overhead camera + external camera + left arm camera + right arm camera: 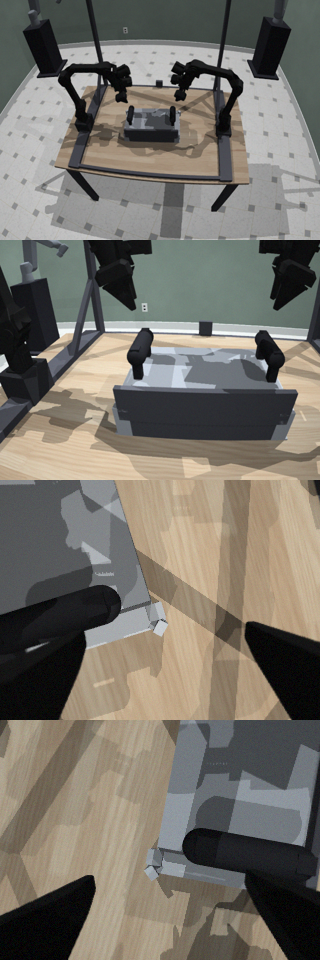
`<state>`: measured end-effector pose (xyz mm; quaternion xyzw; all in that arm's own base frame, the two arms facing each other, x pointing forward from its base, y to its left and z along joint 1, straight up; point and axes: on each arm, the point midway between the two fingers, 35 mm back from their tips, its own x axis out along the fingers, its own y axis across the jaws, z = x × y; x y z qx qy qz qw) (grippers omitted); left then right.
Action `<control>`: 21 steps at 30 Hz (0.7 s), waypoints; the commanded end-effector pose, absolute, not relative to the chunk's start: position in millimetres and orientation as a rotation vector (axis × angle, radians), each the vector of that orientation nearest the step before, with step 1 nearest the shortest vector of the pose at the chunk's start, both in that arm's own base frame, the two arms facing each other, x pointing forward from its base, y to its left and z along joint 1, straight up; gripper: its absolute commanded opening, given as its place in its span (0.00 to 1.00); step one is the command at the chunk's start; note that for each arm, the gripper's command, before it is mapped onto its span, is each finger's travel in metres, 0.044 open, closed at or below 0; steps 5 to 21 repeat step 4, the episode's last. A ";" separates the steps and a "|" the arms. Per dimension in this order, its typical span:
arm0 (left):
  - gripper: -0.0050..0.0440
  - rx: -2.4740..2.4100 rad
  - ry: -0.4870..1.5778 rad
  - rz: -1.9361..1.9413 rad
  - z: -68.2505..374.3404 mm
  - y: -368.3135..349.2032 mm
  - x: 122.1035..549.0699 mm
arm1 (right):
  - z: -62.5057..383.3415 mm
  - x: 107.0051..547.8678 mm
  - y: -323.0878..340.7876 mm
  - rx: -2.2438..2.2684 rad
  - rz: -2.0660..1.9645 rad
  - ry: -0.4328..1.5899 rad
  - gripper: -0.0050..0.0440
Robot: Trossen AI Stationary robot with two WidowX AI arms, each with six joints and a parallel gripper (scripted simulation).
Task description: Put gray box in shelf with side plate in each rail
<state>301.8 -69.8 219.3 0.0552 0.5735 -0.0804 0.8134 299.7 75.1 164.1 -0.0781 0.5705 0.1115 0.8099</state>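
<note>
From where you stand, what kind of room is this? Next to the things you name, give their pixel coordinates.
Probably a robot lab or workshop: two black robot arms (86,68) (214,69) sit on a wooden table (149,160) (77,459), and gray arms stand on dark pedestals (42,49) (270,49) (33,314) behind.

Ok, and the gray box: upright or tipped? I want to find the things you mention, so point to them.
Upright. The box (152,133) (204,405) has both black handles (172,115) (269,348) on top, its dark front panel standing below them.

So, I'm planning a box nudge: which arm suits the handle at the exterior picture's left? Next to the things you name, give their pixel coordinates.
Right, probably: the open right gripper (127,92) (134,304) (169,879) hangs nearer that handle (130,114) (140,345) (250,851); the left gripper (175,90) (273,304) (166,633) is nearer the other handle (172,115) (269,347) (55,605).
</note>
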 end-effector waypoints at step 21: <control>1.00 0.117 1.198 -0.172 227.0 -69.2 303.0 | 173.8 301.8 75.9 -0.166 0.241 1.189 1.00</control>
